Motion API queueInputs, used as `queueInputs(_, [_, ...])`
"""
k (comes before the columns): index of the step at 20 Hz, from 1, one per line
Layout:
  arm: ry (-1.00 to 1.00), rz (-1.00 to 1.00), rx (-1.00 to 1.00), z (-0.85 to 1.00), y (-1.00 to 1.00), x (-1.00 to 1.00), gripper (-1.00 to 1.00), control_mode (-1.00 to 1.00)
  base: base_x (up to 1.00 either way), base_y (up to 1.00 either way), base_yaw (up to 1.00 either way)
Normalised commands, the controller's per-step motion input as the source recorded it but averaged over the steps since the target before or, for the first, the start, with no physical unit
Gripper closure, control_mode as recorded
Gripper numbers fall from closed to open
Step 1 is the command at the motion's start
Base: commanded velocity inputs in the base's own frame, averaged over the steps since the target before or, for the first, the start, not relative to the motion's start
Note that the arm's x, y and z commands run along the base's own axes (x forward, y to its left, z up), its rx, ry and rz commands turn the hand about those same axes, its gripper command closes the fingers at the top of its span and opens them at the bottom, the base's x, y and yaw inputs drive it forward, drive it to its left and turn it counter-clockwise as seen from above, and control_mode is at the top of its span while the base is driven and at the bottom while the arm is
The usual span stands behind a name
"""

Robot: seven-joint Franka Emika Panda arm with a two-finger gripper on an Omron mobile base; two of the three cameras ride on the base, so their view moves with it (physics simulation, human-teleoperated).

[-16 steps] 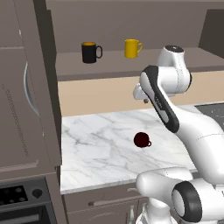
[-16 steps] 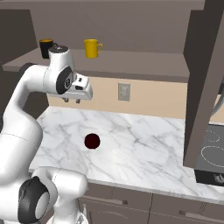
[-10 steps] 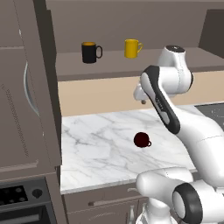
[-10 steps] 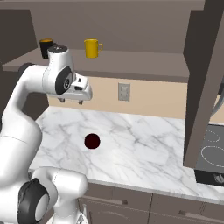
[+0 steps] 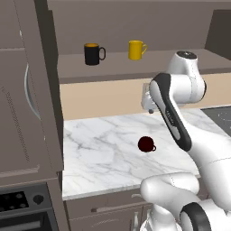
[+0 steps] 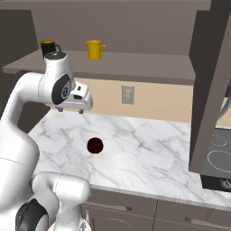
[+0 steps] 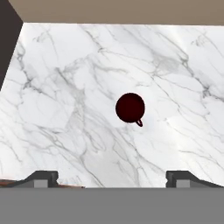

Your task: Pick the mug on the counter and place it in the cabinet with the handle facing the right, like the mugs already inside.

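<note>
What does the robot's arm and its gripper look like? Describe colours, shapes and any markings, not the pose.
The arm is made of glossy white, rounded, tube-like segments joined by dark grey to black bands at the joints, with a domed cap on its upper joint. The gripper sits on a boxy white hand and has two small dark finger tips. No cables can be made out, but there is faint lettering on the dark band of the upper arm segment.

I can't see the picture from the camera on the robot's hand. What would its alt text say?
Seen from above, a small dark red mug sits alone on a white marble counter, its little handle pointing toward the lower right of the picture. The two dark fingertips of the open gripper show at the bottom edge, set wide apart and well clear of the mug.
</note>
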Motion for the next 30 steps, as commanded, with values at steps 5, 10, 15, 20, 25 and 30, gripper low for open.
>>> queueInputs(5, [0.00,0.00,0.00,-0.25,-0.21,-0.23,-1.00,-1.00,0.00,0.00,0.00])
queueInputs(10, [0.00,0.03,0.02,-0.35,-0.23,-0.17,-1.00,-1.00,0.00,0.00,0.00])
queueInputs(15, [0.00,0.06,0.04,-0.46,-0.14,-0.08,-1.00,-1.00,0.00,0.00,0.00])
queueInputs(20, [0.00,0.07,0.00,-0.41,-0.06,-0.02,-1.00,-1.00,0.00,0.00,0.00])
queueInputs(25, [0.00,0.05,0.00,-0.35,0.00,0.00,-1.00,-1.00,0.00,0.00,0.00])
queueInputs(30, [0.00,0.03,0.00,-0.39,-0.02,0.00,-1.00,-1.00,0.00,0.00,0.00])
